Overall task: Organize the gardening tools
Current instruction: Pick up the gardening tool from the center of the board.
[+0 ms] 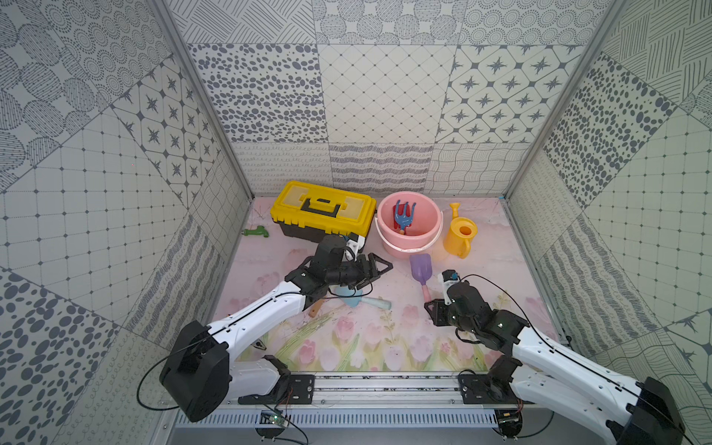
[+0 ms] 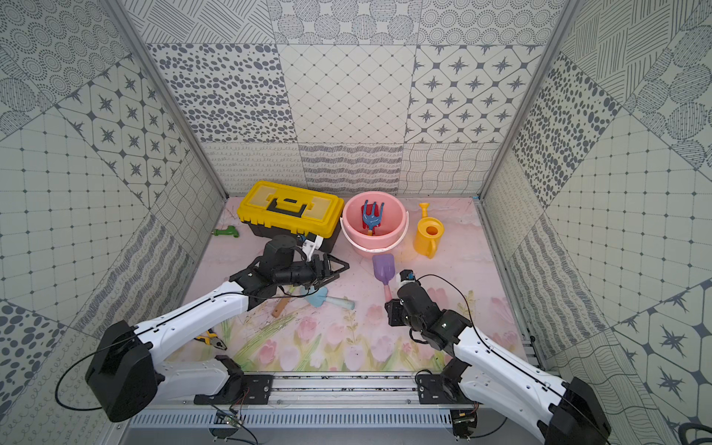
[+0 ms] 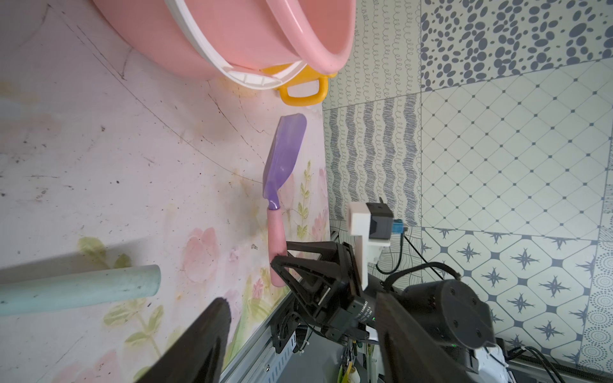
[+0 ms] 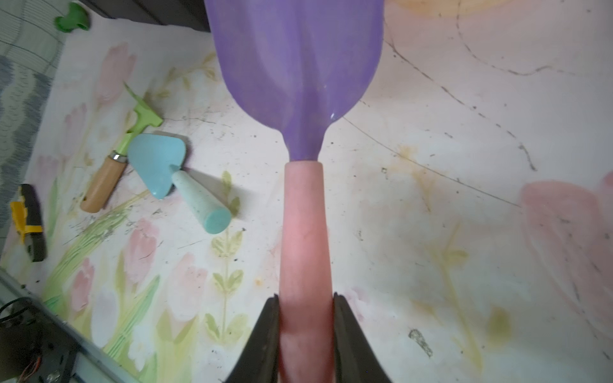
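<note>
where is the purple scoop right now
In both top views the purple scoop is right of centre, in front of the pink bucket and near the watering can, its pink handle clamped in the right hand.

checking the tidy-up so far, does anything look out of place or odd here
Nothing is spilled or broken. Loose on the mat: the light-blue trowel lies against the green rake, a small green piece sits alone by the toolbox, and pliers lie apart near the front edge. The right gripper grips the purple scoop.

Overhead top views; wrists close, seemingly share scoop [image 3: 284,156].
</note>
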Tool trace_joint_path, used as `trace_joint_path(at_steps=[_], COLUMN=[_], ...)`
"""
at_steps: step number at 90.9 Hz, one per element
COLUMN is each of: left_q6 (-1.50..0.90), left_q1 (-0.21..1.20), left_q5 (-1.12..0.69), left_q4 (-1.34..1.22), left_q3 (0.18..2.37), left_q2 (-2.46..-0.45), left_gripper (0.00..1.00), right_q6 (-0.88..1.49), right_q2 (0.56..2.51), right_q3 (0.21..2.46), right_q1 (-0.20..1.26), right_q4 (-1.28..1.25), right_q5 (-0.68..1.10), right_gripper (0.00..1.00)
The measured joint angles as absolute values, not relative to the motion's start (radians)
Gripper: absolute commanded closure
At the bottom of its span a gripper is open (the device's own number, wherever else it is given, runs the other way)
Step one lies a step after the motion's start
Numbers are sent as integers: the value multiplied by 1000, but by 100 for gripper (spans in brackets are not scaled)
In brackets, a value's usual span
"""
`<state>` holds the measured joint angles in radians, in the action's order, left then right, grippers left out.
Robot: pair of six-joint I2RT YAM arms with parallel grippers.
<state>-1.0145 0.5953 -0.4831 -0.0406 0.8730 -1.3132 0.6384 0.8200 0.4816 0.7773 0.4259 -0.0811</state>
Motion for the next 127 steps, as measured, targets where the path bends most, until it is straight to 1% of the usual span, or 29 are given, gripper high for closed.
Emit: trace_joint_path(at_steps=[16, 26, 49, 69, 77, 81, 91, 114, 127], left_q6=[-997, -990, -963, -915, -904, -897, -881, -857, -857], left_q1=[653, 668, 675, 678, 678, 679, 679, 679, 679], left_q5=[-484, -483, -462, -382, -356, -342, -310, -257, -263], left_q4=[-44, -45, -29, 25, 45, 59, 95, 162, 159], left_q3=[937, 968, 998, 1016, 1020, 1026, 1043, 1063, 1060], left_q2=[-1403, -1444, -1470, -1444, -1438, -1439, -1439, -1454, -1470], left_gripper=[48, 48, 50, 50, 51, 53, 53, 50, 55], right_q6=[615, 605, 593, 593, 593, 593, 592, 591, 591], right_q2=[824, 847, 863, 861, 858, 856, 854, 831, 830], right_q3=[546, 584, 592, 592, 592, 592, 592, 592, 592], right_q1=[888, 923, 932, 932, 932, 932, 932, 932, 932], right_q4=[443, 444, 445, 445, 446, 446, 445, 446, 442], right_q5=[-101, -111, -117, -118, -118, -121, -130, -139, -115], right_gripper=[100, 100, 100, 100, 100, 100, 100, 100, 100])
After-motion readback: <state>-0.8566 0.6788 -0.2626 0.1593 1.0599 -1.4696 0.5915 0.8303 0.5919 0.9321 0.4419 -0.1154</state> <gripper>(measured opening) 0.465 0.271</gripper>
